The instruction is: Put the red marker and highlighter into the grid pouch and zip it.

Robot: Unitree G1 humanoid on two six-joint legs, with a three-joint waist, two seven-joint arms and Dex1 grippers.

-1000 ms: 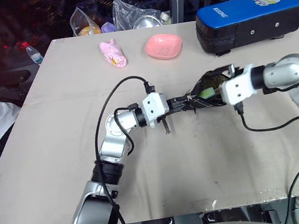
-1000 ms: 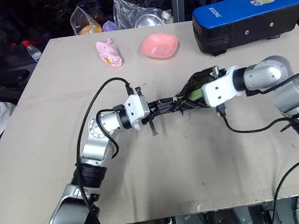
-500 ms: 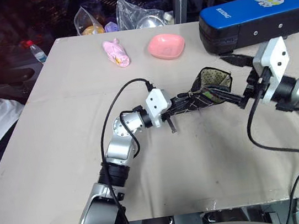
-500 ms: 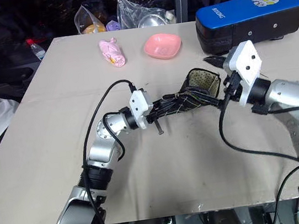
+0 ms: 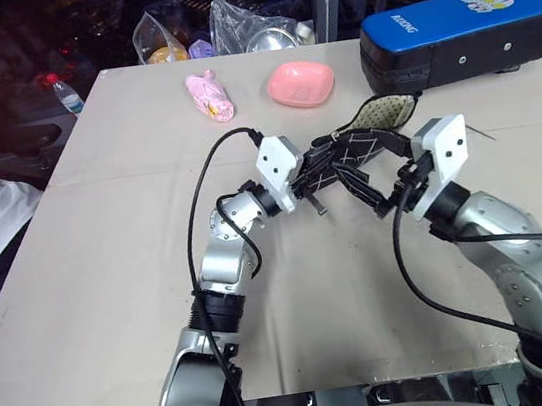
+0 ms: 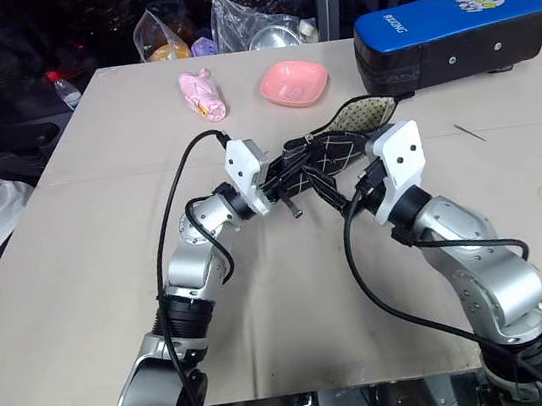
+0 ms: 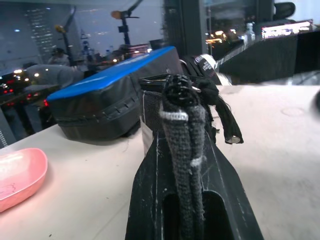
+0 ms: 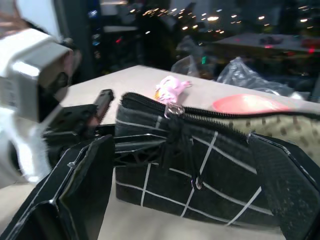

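The grid pouch [image 5: 350,151], black with white lines, hangs a little above the table. My left gripper [image 5: 318,166] is shut on its near-left end. The pouch's far end gapes and shows tan dotted lining [image 5: 381,112]. The right wrist view shows the zipper pull [image 8: 172,110] on its top edge. My right gripper [image 5: 388,195] is open just in front of the pouch's near side. Its two fingers [image 8: 85,185] stand wide apart and do not touch the fabric. The red marker and the highlighter are hidden.
A big blue-topped black case [image 5: 459,30] stands at the back right. A pink bowl [image 5: 301,84] and a pink packet [image 5: 208,98] lie at the back middle. Plastic bags [image 5: 252,29] sit beyond the far edge of the table [image 5: 91,289].
My right gripper left the pouch's mouth, swung out to the right, then came back left and nearer, rolling over. My left gripper tilted the pouch up. A green pen seen in the mouth no longer shows.
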